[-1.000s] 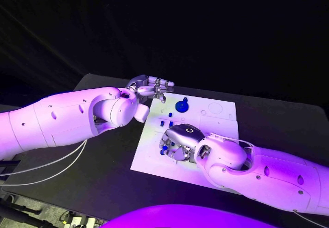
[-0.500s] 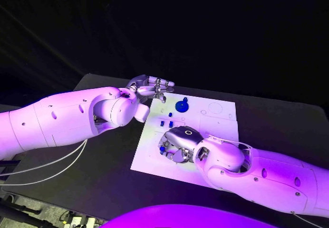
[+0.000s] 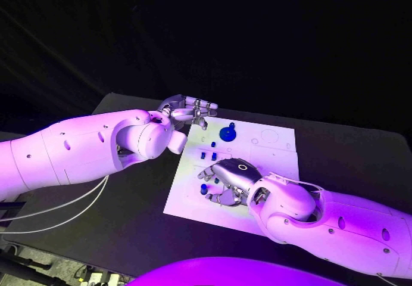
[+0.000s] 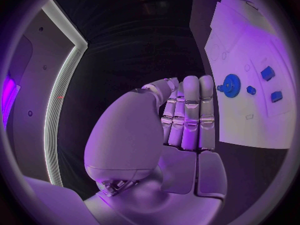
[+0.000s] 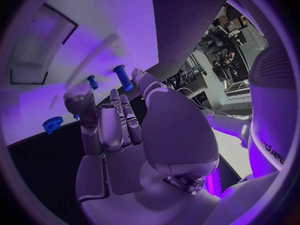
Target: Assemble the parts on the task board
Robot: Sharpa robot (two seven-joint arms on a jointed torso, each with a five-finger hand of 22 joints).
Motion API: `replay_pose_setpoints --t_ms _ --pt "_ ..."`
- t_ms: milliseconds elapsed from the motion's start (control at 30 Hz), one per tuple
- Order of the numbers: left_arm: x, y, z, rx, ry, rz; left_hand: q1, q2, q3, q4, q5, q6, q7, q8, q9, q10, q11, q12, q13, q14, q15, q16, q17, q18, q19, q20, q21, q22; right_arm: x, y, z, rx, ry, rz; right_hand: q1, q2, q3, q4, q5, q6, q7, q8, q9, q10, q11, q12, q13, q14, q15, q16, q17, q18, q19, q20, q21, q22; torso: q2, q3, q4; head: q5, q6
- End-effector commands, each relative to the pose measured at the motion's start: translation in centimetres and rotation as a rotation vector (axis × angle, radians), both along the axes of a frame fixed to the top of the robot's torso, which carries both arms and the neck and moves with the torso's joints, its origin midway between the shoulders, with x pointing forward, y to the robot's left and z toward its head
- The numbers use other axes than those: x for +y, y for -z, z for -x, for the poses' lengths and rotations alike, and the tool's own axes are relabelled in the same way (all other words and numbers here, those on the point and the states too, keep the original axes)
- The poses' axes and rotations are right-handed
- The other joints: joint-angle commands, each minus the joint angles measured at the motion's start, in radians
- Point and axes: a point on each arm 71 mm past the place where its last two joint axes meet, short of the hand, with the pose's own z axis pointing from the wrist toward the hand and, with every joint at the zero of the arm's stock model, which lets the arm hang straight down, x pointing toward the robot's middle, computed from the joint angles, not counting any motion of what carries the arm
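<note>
The white task board point(image 3: 258, 152) lies mid-table. On it sit a blue gear point(image 3: 227, 132) and small blue pegs point(image 3: 209, 155) just past my right hand point(image 3: 227, 177). That hand hovers over the board's near half with its fingers stretched out, and nothing is gripped. A further blue part point(image 3: 203, 188) lies at its fingertips. The right wrist view has a blue peg point(image 5: 123, 77) standing beyond the fingers point(image 5: 119, 120), and the gear point(image 5: 53, 124). My left hand point(image 3: 187, 109) hangs at the board's far left corner, fingers straight and empty point(image 4: 187, 112), with the gear point(image 4: 231, 85) beside it.
The black table point(image 3: 128, 202) runs all round the board. My left forearm point(image 3: 94, 146) reaches in from the left to the board's far left corner. My right forearm point(image 3: 326, 217) covers the board's near right corner. Empty outlines point(image 3: 270, 136) mark the board's far right part.
My right hand has opened, uncovering two small blue pegs. The left hand has stayed still.
</note>
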Motion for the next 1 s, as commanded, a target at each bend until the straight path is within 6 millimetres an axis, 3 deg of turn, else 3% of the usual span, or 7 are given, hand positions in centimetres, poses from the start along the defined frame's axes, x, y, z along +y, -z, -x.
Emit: replay_pose_setpoints --t_ms 33,133,300,433,567,733,1000 --pt "-0.1 -0.1 0.0 0.001 0.016 0.006 -0.002 0.008 -0.003 -0.001 -0.001 -0.003 0.003 0.005 -0.001 -0.006 0.003 0.006 0.001 -0.007 0.002 -0.005 -0.002 0.019 -0.007 0.003 -0.005 -0.001 -0.6 -1.0 0.3 -0.028 0.015 -0.075 0.024 0.017 -0.053 0.009 0.000 -0.013 -0.004 0.002 -0.001 -0.020 0.001 0.033 0.004 -0.006 0.003 -0.012 -0.021 0.015 -0.008 -0.002 -0.025 0.077 -0.002 -0.0007 -0.0017 -0.005 0.003" --pt "0.0 -0.1 0.0 0.001 0.014 0.005 -0.002 0.008 -0.003 -0.001 -0.001 -0.003 0.003 0.005 -0.001 -0.006 0.003 0.006 0.001 -0.007 0.002 -0.005 -0.002 0.019 -0.007 0.003 -0.005 -0.001 -1.8 -1.9 0.0 -0.039 0.031 -0.111 0.041 0.030 -0.081 0.016 0.007 -0.002 0.004 0.008 0.003 -0.016 -0.005 0.075 0.011 0.001 -0.002 -0.007 -0.014 0.013 0.002 -0.005 -0.012 0.078 -0.002 -0.0004 -0.0022 -0.011 0.007" --pt "0.1 0.0 0.0 0.002 0.014 0.004 -0.002 0.008 -0.003 -0.001 -0.001 -0.003 0.003 0.005 -0.001 -0.006 0.003 0.006 0.001 -0.007 0.002 -0.005 -0.002 0.019 -0.007 0.003 -0.005 -0.001 -5.9 -3.3 -1.5 0.003 0.138 -0.167 0.021 0.058 -0.086 0.046 0.039 0.093 0.051 0.049 0.023 0.128 -0.024 0.176 0.037 0.026 -0.017 0.029 0.042 -0.005 0.049 -0.018 0.105 0.108 -0.004 -0.0011 -0.0034 -0.042 0.018" --pt "0.2 0.1 0.0 0.005 0.012 0.001 -0.003 0.008 -0.003 -0.001 -0.002 -0.004 0.003 0.005 -0.002 -0.008 0.003 0.007 0.001 -0.007 0.003 -0.004 -0.002 0.019 -0.007 0.003 -0.005 -0.001 -10.7 -3.8 -2.9 0.091 0.286 -0.187 -0.075 0.028 -0.176 0.122 -0.045 0.165 -0.001 0.080 0.038 0.384 -0.086 0.376 0.155 0.048 -0.065 0.071 0.111 -0.022 0.089 -0.054 0.221 0.141 -0.010 -0.0024 -0.0111 -0.088 0.030" --pt "0.3 0.4 0.0 0.009 0.011 -0.003 -0.003 0.008 -0.003 -0.001 -0.002 -0.004 0.003 0.005 -0.002 -0.008 0.003 0.007 0.001 -0.007 0.003 -0.004 -0.002 0.019 -0.007 0.003 -0.005 -0.001 -14.6 -3.6 -3.0 0.148 0.400 -0.160 -0.113 0.038 -0.273 0.190 0.019 0.209 -0.025 0.111 0.069 0.512 -0.118 1.050 0.953 0.072 -0.090 0.143 0.233 -0.041 0.121 -0.083 0.328 0.174 -0.012 -0.0019 -0.0171 -0.129 0.041" --pt "0.5 0.6 0.1 0.013 0.008 -0.008 -0.003 0.008 -0.003 -0.001 -0.002 -0.004 0.003 0.005 -0.002 -0.008 0.003 0.007 0.001 -0.007 0.003 -0.004 -0.002 0.019 -0.007 0.003 -0.005 -0.001 -17.4 -3.0 -1.9 0.172 0.477 -0.100 -0.106 0.075 -0.363 0.231 0.041 0.219 -0.033 0.136 0.121 0.550 -0.118 1.297 1.289 0.088 -0.093 0.199 0.343 -0.053 0.140 -0.084 0.406 0.190 -0.013 0.0000 -0.0238 -0.157 0.043" --pt "0.6 0.7 0.2 0.015 0.007 -0.011 -0.003 0.008 -0.004 0.000 -0.002 -0.004 0.003 0.006 -0.002 -0.008 0.003 0.008 0.001 -0.007 0.003 -0.004 -0.002 0.020 -0.007 0.003 -0.006 -0.002 -19.0 -1.4 0.1 0.177 0.530 -0.003 -0.110 0.088 -0.396 0.236 0.062 0.225 -0.038 0.145 0.150 0.573 -0.117 1.340 1.359 0.096 -0.091 0.220 0.389 -0.061 0.152 -0.085 0.459 0.201 -0.016 0.0023 -0.0342 -0.184 0.037"
